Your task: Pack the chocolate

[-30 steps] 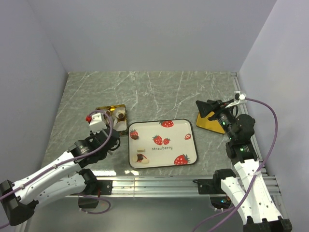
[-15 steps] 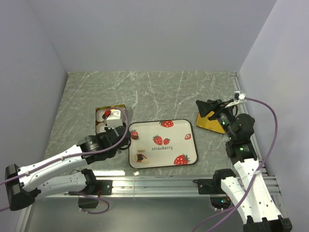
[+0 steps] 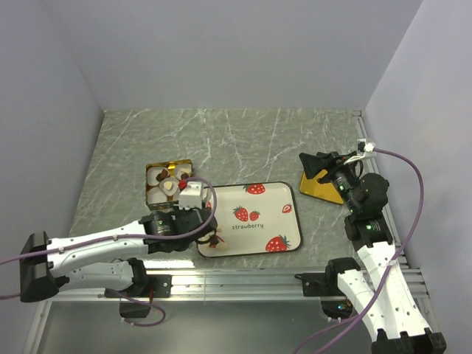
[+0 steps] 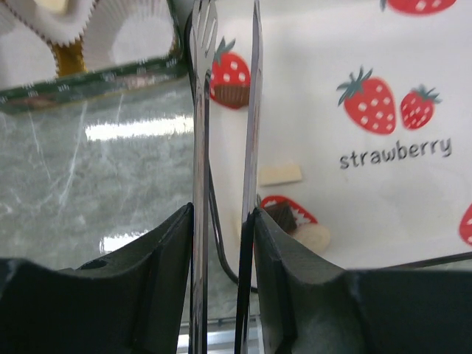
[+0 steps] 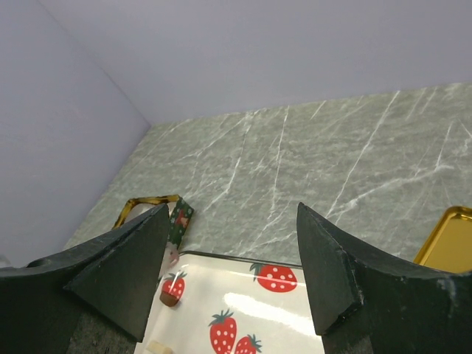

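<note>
Tongs (image 4: pixel 200 147) of thin bright metal pinched in narrowed left gripper (image 4: pixel 221 221); just right of jaws, dark and cream chocolate (image 4: pixel 284 215) lumps on glossy strawberry-print tray (image 4: pixel 317 44); beyond, left, gold tin (image 4: pixel 88 81) with pleated paper cups (image 4: pixel 125 33); right gripper (image 5: pixel 231 221) gaping, empty

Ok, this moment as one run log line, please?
left gripper: shut on tongs, at tray left edge | right gripper: open | chocolate: on tray
</note>
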Robot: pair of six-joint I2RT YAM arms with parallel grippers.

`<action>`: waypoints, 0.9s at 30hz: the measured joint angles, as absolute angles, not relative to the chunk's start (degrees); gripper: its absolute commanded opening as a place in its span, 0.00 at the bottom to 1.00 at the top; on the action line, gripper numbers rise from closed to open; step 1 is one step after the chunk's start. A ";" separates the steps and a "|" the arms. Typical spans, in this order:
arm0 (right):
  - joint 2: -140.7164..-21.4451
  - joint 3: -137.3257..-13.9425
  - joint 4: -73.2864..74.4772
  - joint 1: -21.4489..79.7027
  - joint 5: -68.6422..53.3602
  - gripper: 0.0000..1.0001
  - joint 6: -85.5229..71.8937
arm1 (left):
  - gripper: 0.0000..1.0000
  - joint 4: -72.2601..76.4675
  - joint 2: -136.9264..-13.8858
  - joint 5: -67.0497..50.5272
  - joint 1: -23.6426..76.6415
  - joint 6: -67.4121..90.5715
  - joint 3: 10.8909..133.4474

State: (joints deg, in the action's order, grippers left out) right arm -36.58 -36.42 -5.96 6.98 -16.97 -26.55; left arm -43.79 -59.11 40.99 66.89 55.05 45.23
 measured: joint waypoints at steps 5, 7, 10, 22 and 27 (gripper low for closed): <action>-36.58 -36.42 -5.93 6.98 -16.97 0.76 -26.55 | 0.42 -46.81 -62.08 41.95 70.59 59.24 45.23; -36.58 -36.42 -5.93 6.98 -16.97 0.76 -26.55 | 0.42 -47.83 -62.78 42.33 71.55 60.73 45.25; -36.58 -36.42 -5.96 6.98 -16.97 0.76 -26.52 | 0.43 -49.12 -64.03 42.87 72.62 62.74 45.34; -36.60 -36.42 -5.96 6.98 -16.97 0.76 -26.55 | 0.45 -52.47 -67.40 43.64 75.75 67.81 46.81; -36.60 -36.42 -5.96 6.98 -16.99 0.76 -26.55 | 0.45 -53.19 -67.96 43.66 76.93 68.49 47.51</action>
